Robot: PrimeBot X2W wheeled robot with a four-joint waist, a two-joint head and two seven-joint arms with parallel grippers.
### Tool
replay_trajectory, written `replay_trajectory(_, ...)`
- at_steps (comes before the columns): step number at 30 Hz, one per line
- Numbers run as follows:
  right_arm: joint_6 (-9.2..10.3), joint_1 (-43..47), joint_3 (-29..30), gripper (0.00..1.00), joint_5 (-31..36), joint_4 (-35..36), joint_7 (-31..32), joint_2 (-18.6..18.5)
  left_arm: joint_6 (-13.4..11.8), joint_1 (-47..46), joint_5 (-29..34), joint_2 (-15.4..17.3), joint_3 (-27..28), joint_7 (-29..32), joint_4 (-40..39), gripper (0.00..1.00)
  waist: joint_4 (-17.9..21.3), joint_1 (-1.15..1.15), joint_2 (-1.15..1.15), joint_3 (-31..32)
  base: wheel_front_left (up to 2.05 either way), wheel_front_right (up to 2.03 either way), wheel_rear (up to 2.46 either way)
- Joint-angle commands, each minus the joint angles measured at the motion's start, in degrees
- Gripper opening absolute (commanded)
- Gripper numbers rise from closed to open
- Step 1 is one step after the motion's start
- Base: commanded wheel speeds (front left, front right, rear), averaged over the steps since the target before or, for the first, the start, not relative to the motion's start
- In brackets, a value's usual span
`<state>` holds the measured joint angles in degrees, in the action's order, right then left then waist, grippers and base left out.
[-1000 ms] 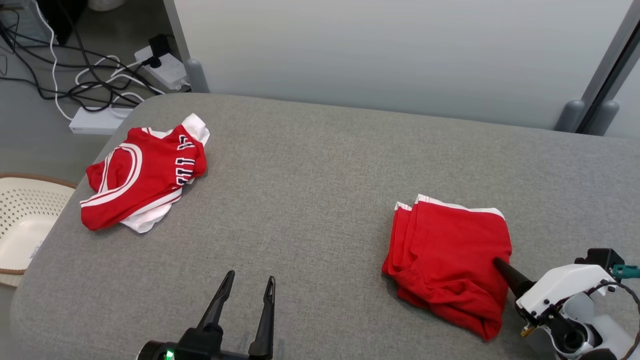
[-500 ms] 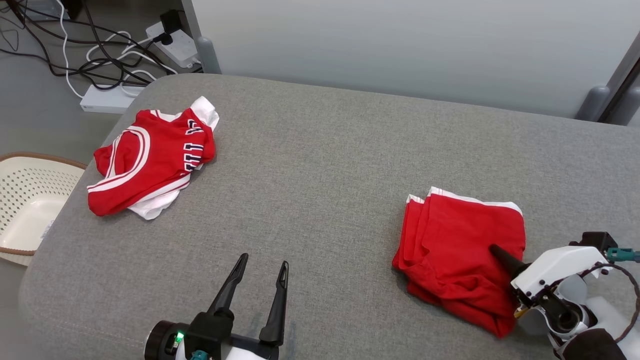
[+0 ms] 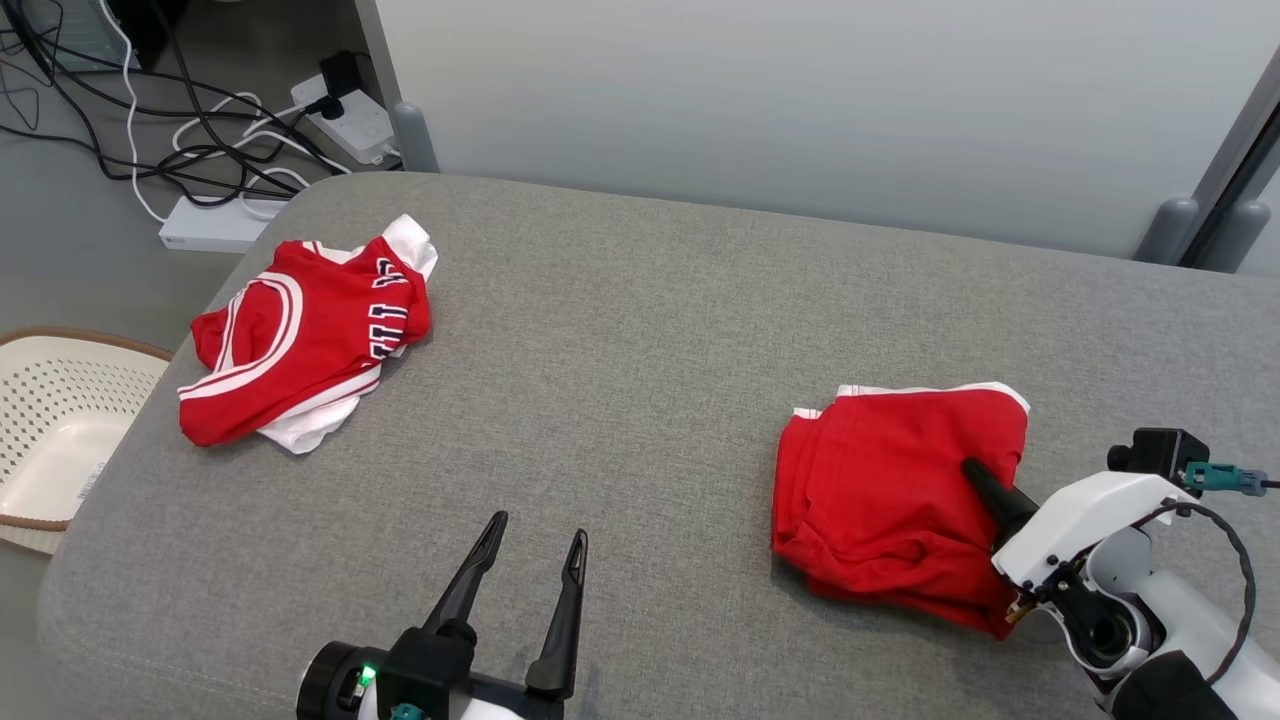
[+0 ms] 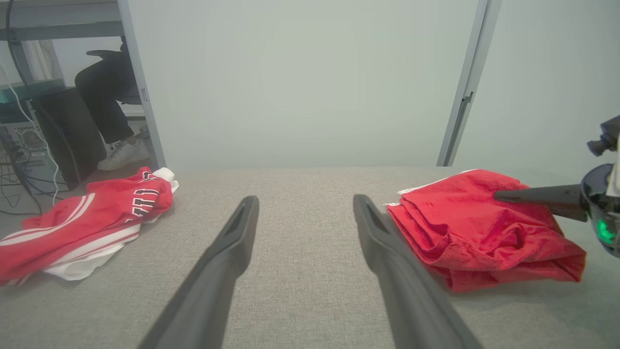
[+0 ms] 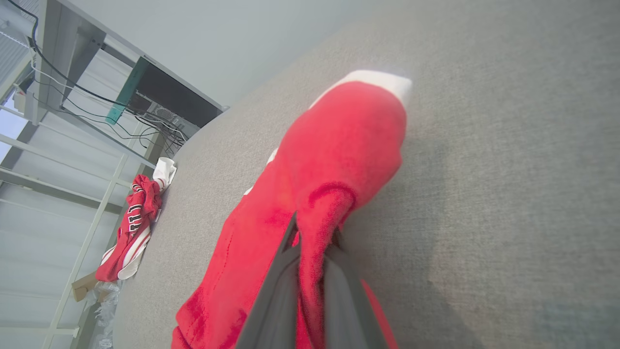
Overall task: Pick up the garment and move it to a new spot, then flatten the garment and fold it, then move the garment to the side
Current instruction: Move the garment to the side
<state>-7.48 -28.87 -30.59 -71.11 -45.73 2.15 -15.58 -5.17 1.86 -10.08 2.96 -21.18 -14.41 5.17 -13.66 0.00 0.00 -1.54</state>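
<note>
Red folded cloth garment with white trim (image 3: 880, 480): lies at the right of the grey fabric table (image 3: 640, 330). Our left gripper (image 3: 538, 528) stands spread and empty; our right gripper (image 3: 972, 470) is clenched on its top fold. Risk: we lift one layer only, and the folds spill open.

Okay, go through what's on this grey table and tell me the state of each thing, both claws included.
red shorts, folded in layers, cloth bunched where the right claw pinches it
right claw, shut on the red shorts
left claw, open, holding nothing
red jersey, crumpled, lying loose at the far left of the table
</note>
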Motion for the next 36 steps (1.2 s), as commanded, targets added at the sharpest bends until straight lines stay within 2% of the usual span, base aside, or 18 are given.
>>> replay_trajectory(1, -0.01, -1.24, -1.39, 0.00, 0.50, 1.73, -1.26, -0.84, -0.03, -2.32, -0.20, -0.08, 1.80, -0.59, -1.48, 1.00, 0.03, 0.00, 0.00, 0.10, 0.00, 0.00, 0.00)
replay_trajectory(11, -0.01, -2.40, -8.10, 0.00, -0.36, 2.77, -6.44, -2.71, -0.01, -2.05, -0.56, -0.08, 1.80, -0.59, -1.82, 1.00, 3.02, 0.00, 0.00, 0.90, 0.00, 0.00, 0.00)
replay_trajectory(21, -0.01, -3.30, -12.88, 0.00, -2.16, 2.06, -10.19, -4.39, 0.53, -3.14, -1.49, -0.08, 0.84, -0.59, -2.19, 1.00, 10.77, 0.00, 0.00, 0.82, 0.00, 0.00, 0.00)
replay_trajectory(36, -0.01, -2.92, -15.41, 0.00, -6.55, 4.10, -15.22, -6.64, 1.70, -7.18, -2.93, -0.08, -1.59, -0.59, -1.57, 1.00, 22.39, 0.00, 0.00, -1.37, 0.00, 0.00, 0.00)
